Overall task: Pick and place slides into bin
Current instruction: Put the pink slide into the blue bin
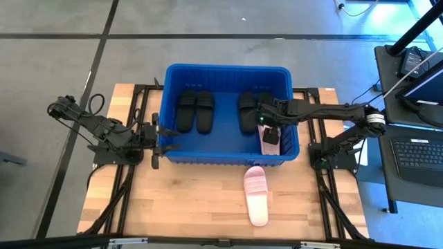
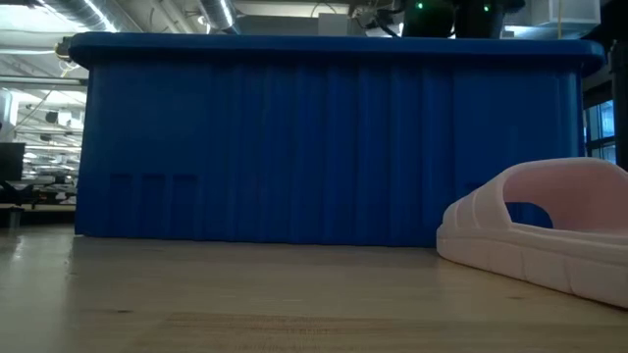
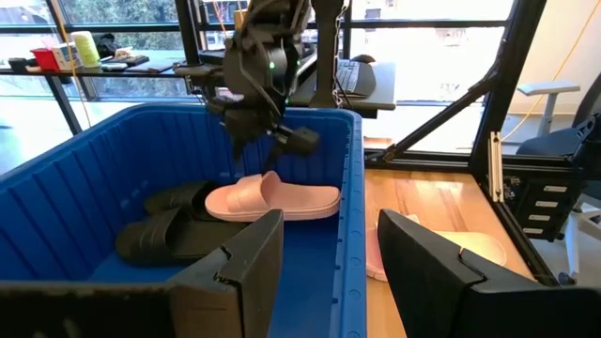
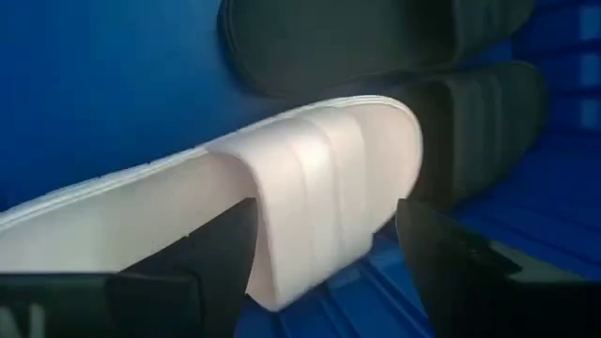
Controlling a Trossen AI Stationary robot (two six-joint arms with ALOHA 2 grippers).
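The blue bin [image 1: 225, 72] stands at the table's far middle. Two black slides [image 1: 195, 111] lie on its floor at the left, and two more [image 1: 248, 111] at the right. A pink slide [image 3: 272, 199] lies in the bin's near right part, partly on the right black slides. My right gripper [image 4: 327, 216] hovers open just above it, with a finger on either side of the strap [image 4: 310, 188]. A second pink slide [image 1: 256, 195] lies sole down on the table in front of the bin. My left gripper [image 3: 324, 272] is open and empty at the bin's near left corner.
The bin's near wall [image 2: 294, 147] fills the low view, with the table's pink slide [image 2: 549, 230] at its right. Bare wood lies in front of the bin on both sides of that slide. Black arm frames [image 1: 325, 159] flank the bin.
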